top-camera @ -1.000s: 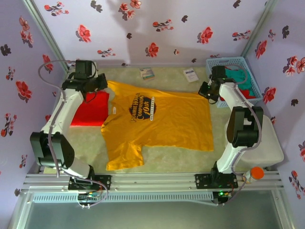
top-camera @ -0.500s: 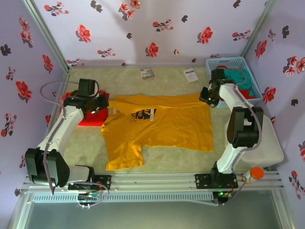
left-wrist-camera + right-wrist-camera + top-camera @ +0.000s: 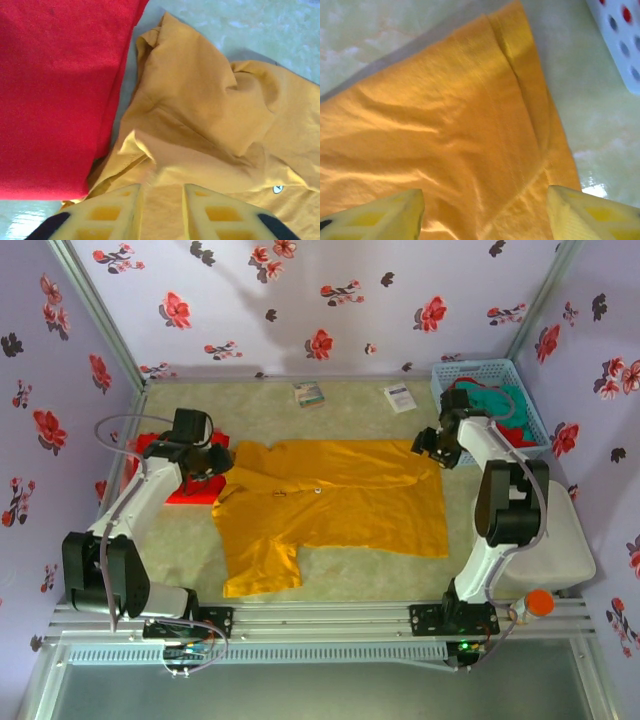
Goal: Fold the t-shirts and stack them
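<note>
A mustard-yellow cotton t-shirt (image 3: 340, 505) is lying across the middle of the pale green counter (image 3: 350, 410). Its far part is doubled over toward the near edge, so no chest print is showing. One short sleeve is sticking out toward the near edge on the left.

The left claw (image 3: 213, 462) is hovering low over the shirt's far-left corner. In the left wrist view the claw (image 3: 160, 192) is standing with its yellow fingers (image 3: 115, 210) parted by a narrow gap. Rumpled yellow cloth (image 3: 210, 115) is lying under and between them, and nothing is looking pinched.

A folded red cloth t-shirt (image 3: 185, 485) is lying flat just beside that corner on the left. Its edge is touching the yellow cloth in the wrist view (image 3: 55, 90).

The right claw (image 3: 425, 445) is hanging over the shirt's far-right corner. In the right wrist view the claw (image 3: 485, 200) is spread wide, with the hemmed yellow corner (image 3: 445, 125) lying flat beneath and nothing between its fingers.

A blue mesh plastic basket (image 3: 480, 368) is sitting at the far right, near that arm, and is holding a teal cloth shirt (image 3: 497, 397) and some red cloth. Its wall is showing in the right wrist view (image 3: 620, 40).

Two small printed paper cards (image 3: 309, 394) are lying near the far wall, apart from the shirts.
</note>
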Motion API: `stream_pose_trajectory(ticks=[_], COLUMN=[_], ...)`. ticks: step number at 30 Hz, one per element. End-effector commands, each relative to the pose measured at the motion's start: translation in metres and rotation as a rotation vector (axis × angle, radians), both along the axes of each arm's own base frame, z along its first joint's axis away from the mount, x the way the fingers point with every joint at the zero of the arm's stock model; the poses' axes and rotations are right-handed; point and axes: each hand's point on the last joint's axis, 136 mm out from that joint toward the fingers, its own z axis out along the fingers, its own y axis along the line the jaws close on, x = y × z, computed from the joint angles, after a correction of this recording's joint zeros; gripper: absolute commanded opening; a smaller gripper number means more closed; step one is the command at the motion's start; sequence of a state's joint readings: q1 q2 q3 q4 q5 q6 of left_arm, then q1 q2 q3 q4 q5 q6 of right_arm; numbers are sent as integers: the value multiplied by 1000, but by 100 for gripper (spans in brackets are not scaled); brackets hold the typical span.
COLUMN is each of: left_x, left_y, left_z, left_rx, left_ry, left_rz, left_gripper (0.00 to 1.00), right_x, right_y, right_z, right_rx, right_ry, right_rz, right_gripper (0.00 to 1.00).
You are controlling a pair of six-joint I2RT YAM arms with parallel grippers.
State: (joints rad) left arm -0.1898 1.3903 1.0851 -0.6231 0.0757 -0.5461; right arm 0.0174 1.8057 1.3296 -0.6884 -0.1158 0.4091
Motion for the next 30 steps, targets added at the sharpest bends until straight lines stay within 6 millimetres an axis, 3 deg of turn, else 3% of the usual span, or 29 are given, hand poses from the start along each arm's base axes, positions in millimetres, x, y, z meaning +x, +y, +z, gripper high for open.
stream_pose_trajectory(ticks=[1,5,9,14,21,25,30], left_x=[-9,-14,-22,-54,-97,-118,-135], left_y=[11,17,14,-10,-31,-42,-53], left_z=[3,11,11,-10,-41,-61,-77], left_rx=[40,53,37,-92,-126,-141,-177], left_ry=[12,0,22,104,164,200,208], left_rz=[18,14,-18,-71,-91,-95,-67], left_gripper=[37,41,45,47,47,46,45], right_x=[-14,-26,-43,-79,-115,-130,-136], right_y=[-13,-3,7,15,41,37,11], right_z=[2,-14,-18,-15,-33,-55,-65], right_rx=[-19,53,123,167,209,168,62], right_ry=[-24,-10,-17,-13,73,135,169], right_rz=[-85,-110,-127,-158,-110,-117,-163], right_gripper=[66,61,65,70,72,72,66])
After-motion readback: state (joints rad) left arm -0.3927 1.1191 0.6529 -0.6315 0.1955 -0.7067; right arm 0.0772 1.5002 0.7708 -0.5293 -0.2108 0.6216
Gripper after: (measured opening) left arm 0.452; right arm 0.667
